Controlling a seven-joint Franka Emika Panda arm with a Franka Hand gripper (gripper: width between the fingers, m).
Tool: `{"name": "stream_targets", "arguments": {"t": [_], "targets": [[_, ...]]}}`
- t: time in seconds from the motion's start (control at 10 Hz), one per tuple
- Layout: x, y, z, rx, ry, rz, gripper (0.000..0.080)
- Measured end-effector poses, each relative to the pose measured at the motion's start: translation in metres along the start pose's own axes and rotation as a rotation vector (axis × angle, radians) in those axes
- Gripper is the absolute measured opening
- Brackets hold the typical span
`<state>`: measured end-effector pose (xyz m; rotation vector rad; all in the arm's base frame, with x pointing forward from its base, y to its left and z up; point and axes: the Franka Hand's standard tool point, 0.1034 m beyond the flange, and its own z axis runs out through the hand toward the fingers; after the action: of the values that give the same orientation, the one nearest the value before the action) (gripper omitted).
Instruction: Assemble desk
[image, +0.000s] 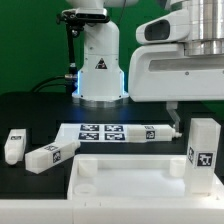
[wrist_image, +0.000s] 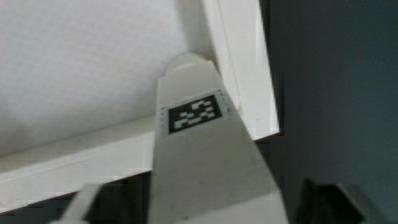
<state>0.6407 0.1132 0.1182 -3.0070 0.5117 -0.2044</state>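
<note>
On the black table (image: 30, 105), an upright leg (image: 205, 152) stood at the desk top's (image: 120, 178) corner, directly below the tool (wrist_image: 210, 208), whose part-open jaws straddled it without touching.

The white tray-like desk top (image: 125, 163) lies flat on the dark surface, rim up. An upright leg (image: 203, 152), tagged, stands at its corner on the exterior view's right, seemingly seated in the socket. Off its other end lie a far leg (image: 13, 144) and a nearer leg (image: 50, 154), both on their sides.
</note>
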Motion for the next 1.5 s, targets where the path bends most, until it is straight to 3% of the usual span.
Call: {"name": "stream_targets", "arguments": {"t": [0.1,0.3,0.4,0.6,1.1,1.2,1.3,1.4,1.5], "targets": [[0.0003,0.0016,0.0001,-0.004,-0.001,0.129,0.0287],[-0.0040,0.0012,0.0005,-0.026,-0.013,0.449,0.0288],[-0.0043,0.0016,0.0008,-0.025,-0.014,0.675,0.0288],[-0.0027,0.0041,0.0011,0.008,-0.030,1.083,0.0288],[-0.0035,0.0035,0.0017,0.009,-0.035,1.176,0.0288],[-0.0037,0.0015,0.0009,0.002,-0.029,0.979,0.0498],[-0.0035,-0.0008,0.0000,0.010,-0.028,0.742,0.0498],[-0.0025,0.0009,0.0005,0.017,-0.032,0.612,0.0603],[-0.0028,0.0008,0.0009,0.014,-0.031,0.599,0.0635]]}}
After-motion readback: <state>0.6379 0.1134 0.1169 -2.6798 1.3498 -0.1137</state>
